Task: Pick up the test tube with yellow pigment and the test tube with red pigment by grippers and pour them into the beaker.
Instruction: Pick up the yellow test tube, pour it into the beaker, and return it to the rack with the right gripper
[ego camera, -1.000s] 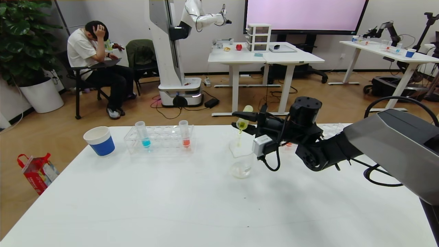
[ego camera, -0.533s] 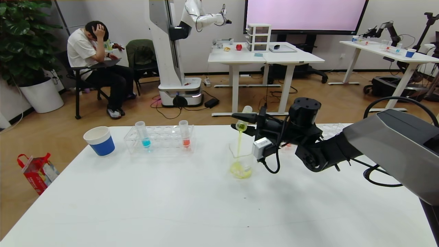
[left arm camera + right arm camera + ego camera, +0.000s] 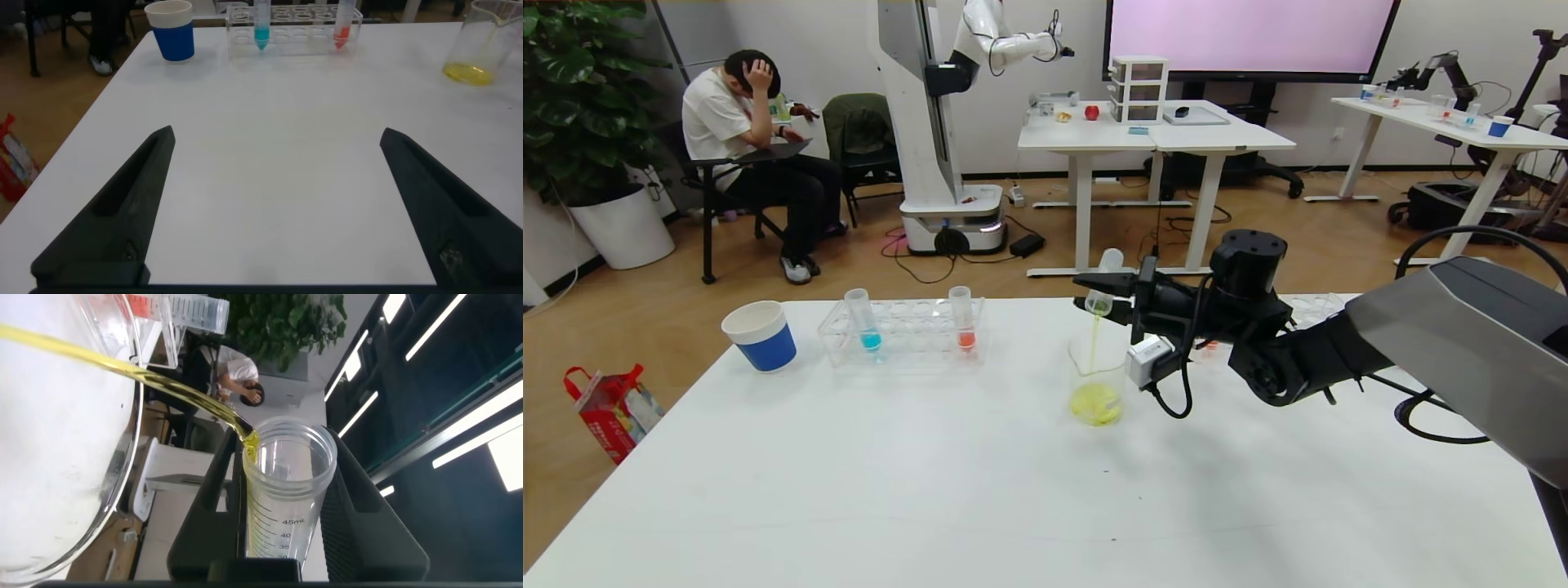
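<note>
The right gripper [image 3: 1104, 296] pinches the yellow tube [image 3: 1103, 280] between its fingers, tipped mouth-down over the beaker [image 3: 1097, 384], and a thin yellow stream [image 3: 1094, 339] runs into the yellow pool at the beaker's bottom. The wrist hides most of the second rack [image 3: 1313, 309] behind it; only a corner and a speck of red show there. The left gripper [image 3: 274, 204] is out of the head view (its wrist camera shows the jaws spread wide, low over bare table). The red tube [image 3: 963, 318] stands in the near rack [image 3: 903, 331] beside a blue tube [image 3: 863, 320], with a paper cup [image 3: 760, 335] to the left. The table [image 3: 931, 490] is white; beyond it lie wood flooring, desks, a seated person [image 3: 743, 139] and another robot [image 3: 947, 122].
</note>
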